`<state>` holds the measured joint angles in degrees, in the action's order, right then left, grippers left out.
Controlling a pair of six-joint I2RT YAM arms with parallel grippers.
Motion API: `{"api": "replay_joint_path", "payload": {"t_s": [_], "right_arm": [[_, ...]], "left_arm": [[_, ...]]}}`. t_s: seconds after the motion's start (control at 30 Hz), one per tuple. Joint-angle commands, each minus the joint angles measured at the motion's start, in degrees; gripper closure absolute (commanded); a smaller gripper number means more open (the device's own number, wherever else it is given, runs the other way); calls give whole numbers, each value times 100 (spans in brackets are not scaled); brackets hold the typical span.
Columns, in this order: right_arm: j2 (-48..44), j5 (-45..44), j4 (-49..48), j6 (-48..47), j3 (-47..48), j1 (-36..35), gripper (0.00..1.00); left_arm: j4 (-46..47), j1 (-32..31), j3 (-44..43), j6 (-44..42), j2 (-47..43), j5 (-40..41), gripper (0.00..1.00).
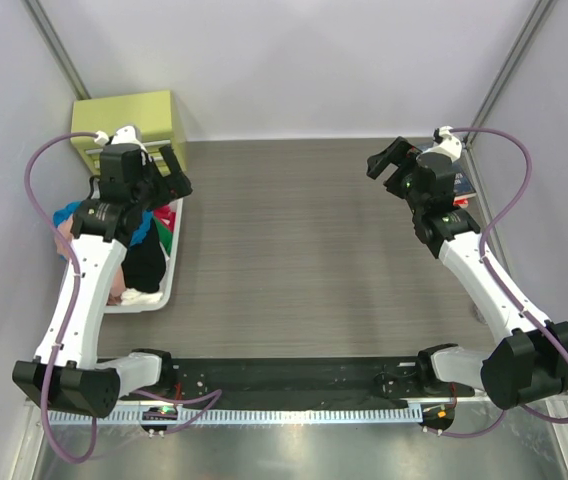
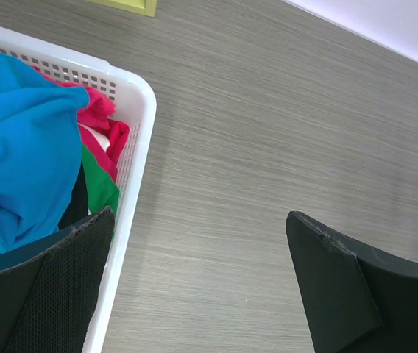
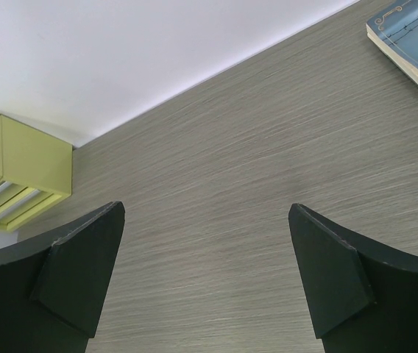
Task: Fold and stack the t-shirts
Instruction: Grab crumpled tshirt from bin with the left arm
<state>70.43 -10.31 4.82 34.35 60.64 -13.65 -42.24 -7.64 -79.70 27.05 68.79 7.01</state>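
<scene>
Status: no shirt is folded or laid out. All of them lie bunched in the white basket [image 2: 140, 97] at the left edge of the table [image 1: 304, 250].

Left gripper [image 2: 198, 220]: jaws wide, nothing held. It hangs over the basket's right wall, one finger above the cloth and the other above bare table.

Right gripper [image 3: 205, 209]: jaws wide, nothing held. It is well apart from the basket, near the books [image 3: 413, 38].

Hazards noted:
1. The left jaws straddle the basket wall. A straight descent would probably land a finger on the rim and tip or shove the basket.
2. The blue shirt [image 2: 18, 147] lies over the pink [image 2: 103, 116] and green [image 2: 103, 193] ones. A deep pinch could take several layers, and the tangle would come out together.
3. Cloth snagging on the perforated wall during a lift could drag the basket along.
4. A one-corner grab would leave the shirt crumpled on the table, making a clean spread harder.
5. A careless swing of the right arm could strike the books.
</scene>
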Motion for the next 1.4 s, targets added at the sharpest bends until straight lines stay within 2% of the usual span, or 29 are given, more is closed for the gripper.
{"api": "replay_joint_path", "payload": {"t_s": [0.0,0.2,0.33,0.53,0.63,0.67,0.7,0.77,0.83,0.93,1.03,1.23,1.37], "right_arm": [[-153,37,-174,-104,194,-15,0],[-135,274,-8,-69,308,-15,0],[-13,309,63,55,422,-6,0],[41,705,221,37,440,-15,0],[-3,889,257,447,169,-15,0],[-12,951,-92,676,-7,-15,0],[5,1534,-426,844,-209,-24,0],[233,1489,-964,1047,-465,-32,0],[453,1199,-887,961,-222,-32,0],[699,1224,-597,697,192,-32,0],[647,1311,-596,687,124,-32,0],[313,1549,-535,372,-166,-32,0],[164,1593,-149,2,-105,-24,0]], "left_arm": [[199,52,-72,107,-156,-146,0],[277,43,200,380,-156,-252,0],[42,43,61,371,-59,-621,0],[-144,52,130,617,-94,-419,0],[555,0,646,1380,-216,-1216,0],[976,-105,945,1817,-270,-1428,0],[1703,-446,1478,1891,-305,-1186,0],[1955,-694,1764,1918,-227,-415,0],[2009,-704,1871,1769,-95,-253,0],[2009,-704,1774,1628,2,-217,0],[2202,-704,1818,1646,-50,-200,0],[1922,-695,1704,1567,-94,-42,0],[1290,-669,1144,1331,-182,178,0]]}}
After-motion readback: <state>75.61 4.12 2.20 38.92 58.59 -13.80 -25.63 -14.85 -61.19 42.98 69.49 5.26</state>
